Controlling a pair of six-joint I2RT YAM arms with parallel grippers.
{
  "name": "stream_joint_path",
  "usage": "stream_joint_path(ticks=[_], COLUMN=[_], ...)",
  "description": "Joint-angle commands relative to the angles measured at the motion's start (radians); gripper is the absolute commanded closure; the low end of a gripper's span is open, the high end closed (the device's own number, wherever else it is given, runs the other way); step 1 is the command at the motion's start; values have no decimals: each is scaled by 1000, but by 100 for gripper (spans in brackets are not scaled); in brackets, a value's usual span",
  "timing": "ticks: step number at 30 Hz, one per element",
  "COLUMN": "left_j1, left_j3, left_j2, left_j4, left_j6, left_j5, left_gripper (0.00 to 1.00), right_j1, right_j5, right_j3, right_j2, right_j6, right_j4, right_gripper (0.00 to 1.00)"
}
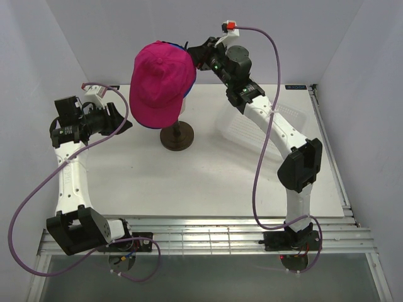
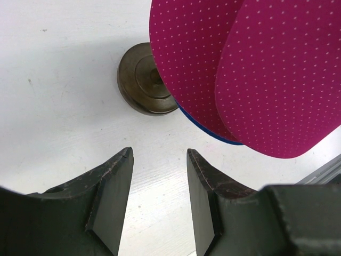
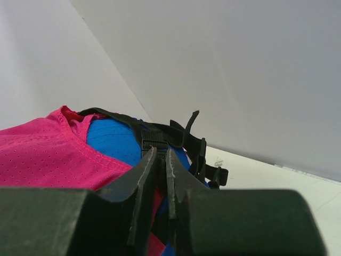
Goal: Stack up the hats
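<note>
Top view: nearest you sit two arm bases, left arm base (image 1: 79, 229) and right arm base (image 1: 293, 242), both at the near edge of the desk (image 1: 157, 182). One mannequin head (image 1: 183, 109) stands mid-desk on one dark round stand (image 1: 176, 137). You see one hat for sure here, the top magenta hat (image 1: 160, 82). It sits on the head with its brim pointing toward the left arm. Left claw (image 1: 124, 123) is off to the left of the hat, apart from it. Right claw (image 1: 192, 53) is at the back of the hat. One white mesh basket (image 1: 252, 126) lies on the desk under the right arm.

Left wrist view: the two dark fingers (image 2: 114, 186) are nearest. The left claw (image 2: 160, 152) is open and only bare desk shows in the gap. Count three brims stacked above the desk. The top magenta hat brim is at the right, overlapping the second magenta hat (image 2: 192, 58). A thin edge of the blue hat (image 2: 205, 127) shows beneath both. The stand base is just left of the brims.

Right wrist view: the right claw (image 3: 160, 152) has its jaws a thin slit apart. The tips are right at one black strap buckle (image 3: 154, 137) at the back of the hats. You cannot tell whether they pinch it. Magenta fabric is on the left, with blue hat fabric showing under it. You can count only two hats from here.
</note>
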Motion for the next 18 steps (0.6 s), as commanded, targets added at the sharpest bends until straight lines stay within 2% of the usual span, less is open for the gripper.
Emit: stream_joint_path(ticks=[1,5,8,15,18], left_j1=[5,5,5,5,5], left_j3=[31,31,31,37,36], left_j2=[-37,-37,-38,-41,-41], left_j4=[-16,-16,-16,-18,-19], left_j6=[24,24,24,27,36], left_j5=[-13,-15,-20,-32,-62], left_gripper=[44,44,44,44,44], right_j1=[9,9,9,9,9], right_j5=[23,21,14,9,44], right_j3=[-4,2,11,48,66], right_j2=[-42,-56,-45,-42,-54], right_j6=[-61,-80,-83,-98,-117], right_j4=[-103,-103,-117,-135,-144], right_gripper=[81,77,62,47,27])
